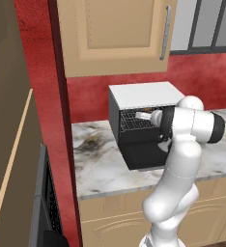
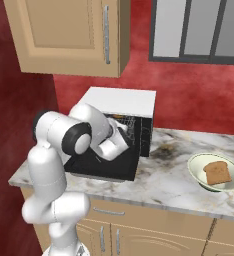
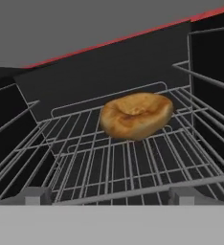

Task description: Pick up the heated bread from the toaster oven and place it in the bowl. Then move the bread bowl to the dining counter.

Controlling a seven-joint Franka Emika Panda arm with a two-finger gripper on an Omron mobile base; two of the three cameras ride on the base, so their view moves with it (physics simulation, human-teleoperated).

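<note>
Marble counter (image 2: 174, 185) holds toaster oven (image 1: 144, 96), arm hiding its mouth.

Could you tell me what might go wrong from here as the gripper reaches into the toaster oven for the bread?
1. The heated bread is a rounded lump on thin rack wires; open fingers pushing forward may shove it deeper rather than straddle it.
2. The toaster oven cavity is tight, so the wrist could hit the side rails or the dropped door.
3. The bowl already holds a toast slice, leaving little room.
</note>
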